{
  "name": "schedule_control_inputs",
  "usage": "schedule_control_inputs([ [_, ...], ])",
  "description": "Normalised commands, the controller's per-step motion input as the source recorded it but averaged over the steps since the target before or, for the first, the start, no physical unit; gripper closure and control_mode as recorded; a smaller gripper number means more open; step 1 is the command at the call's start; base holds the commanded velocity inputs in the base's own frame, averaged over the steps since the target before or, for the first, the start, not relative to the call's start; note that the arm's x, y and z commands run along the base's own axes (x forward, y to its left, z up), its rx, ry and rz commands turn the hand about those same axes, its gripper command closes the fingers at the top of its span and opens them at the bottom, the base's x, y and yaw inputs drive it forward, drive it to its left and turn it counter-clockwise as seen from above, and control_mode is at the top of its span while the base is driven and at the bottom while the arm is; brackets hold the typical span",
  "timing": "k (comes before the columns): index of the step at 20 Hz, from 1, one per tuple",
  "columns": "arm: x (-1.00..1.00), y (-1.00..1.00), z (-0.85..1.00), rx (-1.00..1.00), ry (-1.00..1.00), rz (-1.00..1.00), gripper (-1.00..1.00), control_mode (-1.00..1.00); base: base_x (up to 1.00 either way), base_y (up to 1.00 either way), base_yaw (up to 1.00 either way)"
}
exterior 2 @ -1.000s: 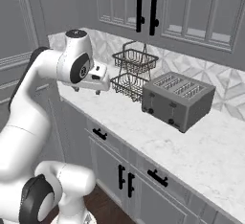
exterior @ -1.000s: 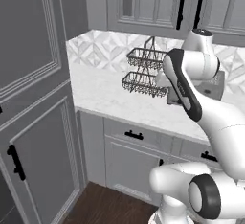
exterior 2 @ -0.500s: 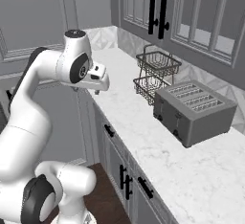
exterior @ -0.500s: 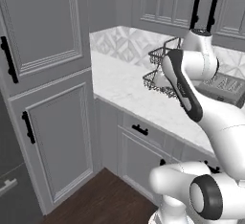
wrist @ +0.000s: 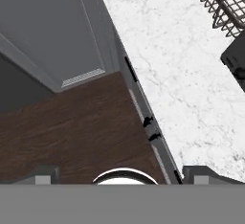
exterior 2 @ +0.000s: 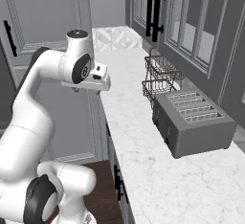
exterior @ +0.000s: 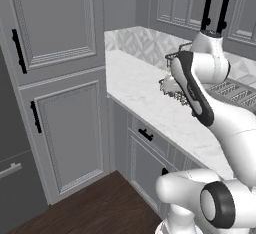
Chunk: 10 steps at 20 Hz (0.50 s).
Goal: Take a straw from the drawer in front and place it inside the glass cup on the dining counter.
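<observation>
The arm is raised over the marble surface (exterior 2: 158, 170) beside the toaster (exterior 2: 194, 122), claw (exterior 2: 98, 77) above the surface's front edge; I cannot tell whether it is clenched or released. A drawer (exterior: 150, 137) sits shut below the surface. Seemingly the approach step: next, reach its black handle (exterior: 145, 134).

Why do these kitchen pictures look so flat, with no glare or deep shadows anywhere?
Left base view: even light on the white marble worktop, no glare. Right base view: soft shading on the grey four-slot toaster, slightly blurry. Hand view: sharp dark wood floor, no highlights.
</observation>
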Motion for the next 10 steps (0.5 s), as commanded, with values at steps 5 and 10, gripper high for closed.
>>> schedule_control_inputs([
  [5, -0.02, 0.00, -0.03, -0.02, -0.02, 0.07, -1.00, -1.00, 0.00, 0.00, 0.00],
  [10, 0.08, 0.83, -0.21, -0.21, 0.00, 0.00, -1.00, -1.00, 0.00, 0.00, 0.00],
])
